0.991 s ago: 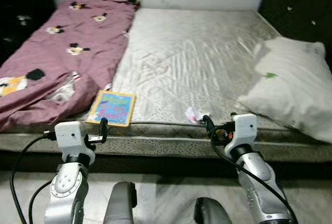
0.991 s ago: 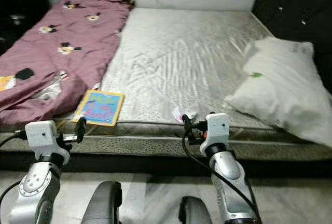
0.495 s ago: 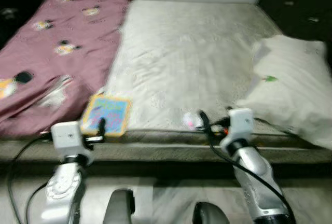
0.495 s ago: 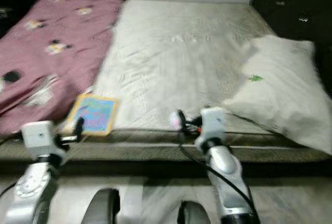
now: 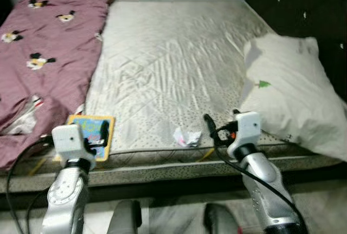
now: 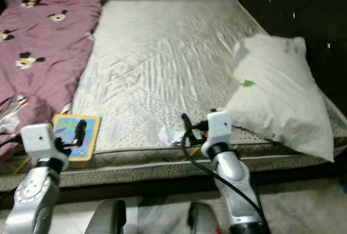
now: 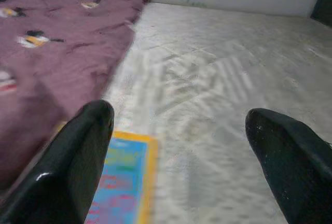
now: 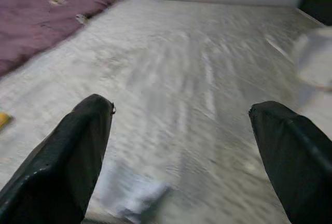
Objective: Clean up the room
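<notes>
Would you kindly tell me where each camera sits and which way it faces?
Left and right eye views: on the head, looking forward and down at the mattress, both silver arms in frame.
Left wrist view: along the open left pincer, toward the picture book and maroon blanket.
Right wrist view: along the open right pincer, toward the crumpled wrapper.
Shared: all show the mattress.

Left gripper (image 7: 176, 156), right gripper (image 8: 181, 156) raised forward, fingers spread.
</notes>
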`<state>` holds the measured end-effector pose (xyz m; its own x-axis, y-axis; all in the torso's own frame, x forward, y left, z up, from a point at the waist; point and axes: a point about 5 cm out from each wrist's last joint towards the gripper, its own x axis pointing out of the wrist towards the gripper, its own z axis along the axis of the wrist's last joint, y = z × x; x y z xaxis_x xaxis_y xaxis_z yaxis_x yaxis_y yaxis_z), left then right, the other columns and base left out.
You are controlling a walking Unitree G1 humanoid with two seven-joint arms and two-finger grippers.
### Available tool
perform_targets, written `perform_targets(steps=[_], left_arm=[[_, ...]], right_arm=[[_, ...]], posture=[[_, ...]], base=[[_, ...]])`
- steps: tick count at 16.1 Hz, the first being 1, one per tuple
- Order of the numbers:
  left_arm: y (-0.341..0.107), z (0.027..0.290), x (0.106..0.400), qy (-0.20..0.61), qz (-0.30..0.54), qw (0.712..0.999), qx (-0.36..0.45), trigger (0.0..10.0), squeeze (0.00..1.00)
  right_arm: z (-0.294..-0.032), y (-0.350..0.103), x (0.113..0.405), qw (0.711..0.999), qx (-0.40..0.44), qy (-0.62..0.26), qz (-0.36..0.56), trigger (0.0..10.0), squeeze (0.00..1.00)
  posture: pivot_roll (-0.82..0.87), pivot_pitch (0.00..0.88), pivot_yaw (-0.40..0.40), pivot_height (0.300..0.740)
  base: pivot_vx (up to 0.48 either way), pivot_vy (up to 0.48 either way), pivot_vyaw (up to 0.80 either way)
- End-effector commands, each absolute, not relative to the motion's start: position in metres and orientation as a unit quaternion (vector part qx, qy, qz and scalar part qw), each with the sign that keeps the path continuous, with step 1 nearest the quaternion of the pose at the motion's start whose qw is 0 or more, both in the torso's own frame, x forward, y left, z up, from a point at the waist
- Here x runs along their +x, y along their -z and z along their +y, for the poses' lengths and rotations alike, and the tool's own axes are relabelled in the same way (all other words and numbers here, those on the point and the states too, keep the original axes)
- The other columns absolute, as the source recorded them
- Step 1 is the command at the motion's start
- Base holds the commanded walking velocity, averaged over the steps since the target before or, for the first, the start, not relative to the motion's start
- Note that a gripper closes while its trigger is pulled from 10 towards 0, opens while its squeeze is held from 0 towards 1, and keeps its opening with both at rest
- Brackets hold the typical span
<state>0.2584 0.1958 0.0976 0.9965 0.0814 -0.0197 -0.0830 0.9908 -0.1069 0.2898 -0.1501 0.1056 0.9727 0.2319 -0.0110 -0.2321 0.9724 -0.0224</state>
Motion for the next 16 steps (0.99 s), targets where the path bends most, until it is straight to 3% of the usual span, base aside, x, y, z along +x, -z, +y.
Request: perform_targets(steps=[1,5,7,12,16], left_arm=[[-0.0952,0.1932,0.2577,-0.035,0.016,0.998,-0.049,10.0,0.00],[-0.0955,0.1936,0.2585,-0.037,0.019,0.998,-0.047,10.0,0.00],[-0.0953,0.1936,0.2588,-0.038,0.020,0.998,-0.047,10.0,0.00],[-0.0960,0.1926,0.2596,-0.033,0.019,0.998,-0.048,10.0,0.00],[-0.0965,0.1922,0.2593,-0.031,0.016,0.998,-0.049,10.0,0.00]], right_arm=[[-0.1544,-0.1066,0.2896,0.994,-0.011,-0.108,0.002,10.0,0.00],[-0.1531,-0.1066,0.2893,0.993,-0.002,-0.118,0.000,10.0,0.00],[-0.1527,-0.1071,0.2896,0.993,0.000,-0.121,-0.003,10.0,0.00],[-0.1511,-0.1052,0.2908,0.991,-0.013,-0.130,0.008,10.0,0.00],[-0.1490,-0.1051,0.2903,0.991,-0.020,-0.136,0.005,10.0,0.00]], posture=[[0.03,0.072,-0.013,0.602],[0.04,0.074,-0.013,0.574],[0.04,0.074,-0.013,0.540],[0.03,0.081,-0.015,0.540],[0.03,0.081,-0.015,0.540]], base=[[0.000,0.000,0.00],[0.000,0.000,0.00],[0.000,0.000,0.00],[0.000,0.000,0.00],[0.128,0.000,0.71]])
